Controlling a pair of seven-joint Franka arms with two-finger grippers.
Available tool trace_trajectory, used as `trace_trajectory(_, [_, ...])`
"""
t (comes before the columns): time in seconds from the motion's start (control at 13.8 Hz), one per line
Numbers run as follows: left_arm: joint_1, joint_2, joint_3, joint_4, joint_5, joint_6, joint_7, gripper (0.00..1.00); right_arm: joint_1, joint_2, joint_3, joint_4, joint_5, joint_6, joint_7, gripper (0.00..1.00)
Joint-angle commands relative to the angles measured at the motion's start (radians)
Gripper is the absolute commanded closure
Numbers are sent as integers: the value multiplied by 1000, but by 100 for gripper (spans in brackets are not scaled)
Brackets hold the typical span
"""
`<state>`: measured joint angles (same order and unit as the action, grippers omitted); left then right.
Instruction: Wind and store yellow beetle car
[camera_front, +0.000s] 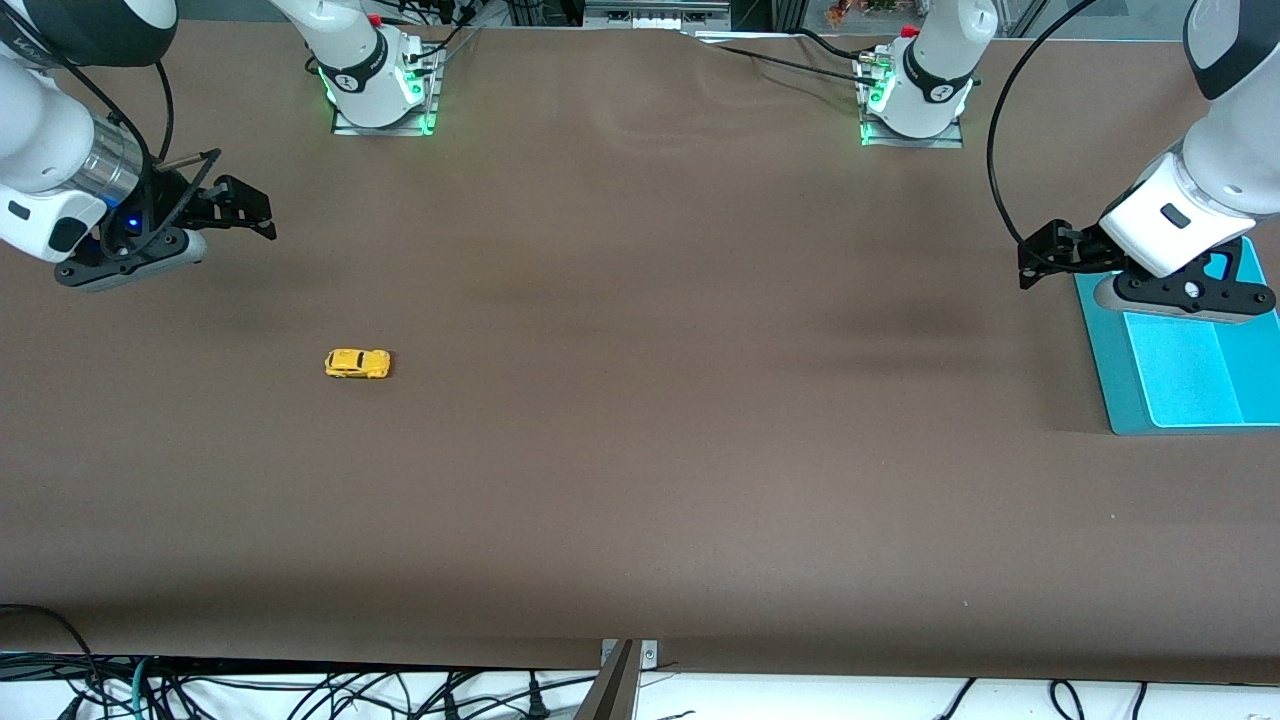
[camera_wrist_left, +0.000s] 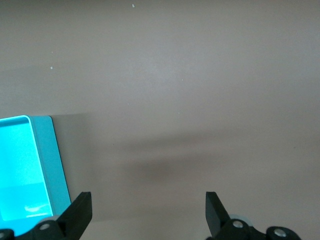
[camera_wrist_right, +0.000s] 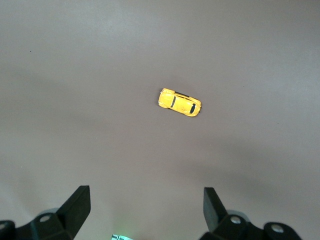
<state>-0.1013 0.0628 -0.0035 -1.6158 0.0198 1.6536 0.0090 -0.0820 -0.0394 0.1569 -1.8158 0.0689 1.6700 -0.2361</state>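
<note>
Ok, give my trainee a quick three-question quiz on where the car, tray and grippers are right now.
1. True or false: the yellow beetle car lies inside the blue tray.
2. Which arm's end of the table is the car toward?
3. The left gripper and right gripper are: A) both open and empty, B) both shut, C) one holding the car.

Key: 1 false, it sits on the bare table; 2 the right arm's; 3 A.

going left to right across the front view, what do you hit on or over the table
right pincer, open over bare table → yellow beetle car → left pincer, open beside the tray → teal tray
</note>
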Motion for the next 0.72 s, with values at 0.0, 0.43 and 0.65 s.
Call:
trace_trajectory(0.0, [-5, -6, 7, 13, -12, -18, 20, 0, -7, -4, 1, 4, -14, -12, -6, 0])
trace_trajectory(0.43, [-5, -6, 7, 13, -12, -18, 20, 0, -5, -4, -16, 6, -32, -9, -3, 0])
trace_trajectory(0.65, [-5, -6, 7, 13, -12, -18, 20, 0, -4, -2, -17, 6, -43, -10, 1, 0])
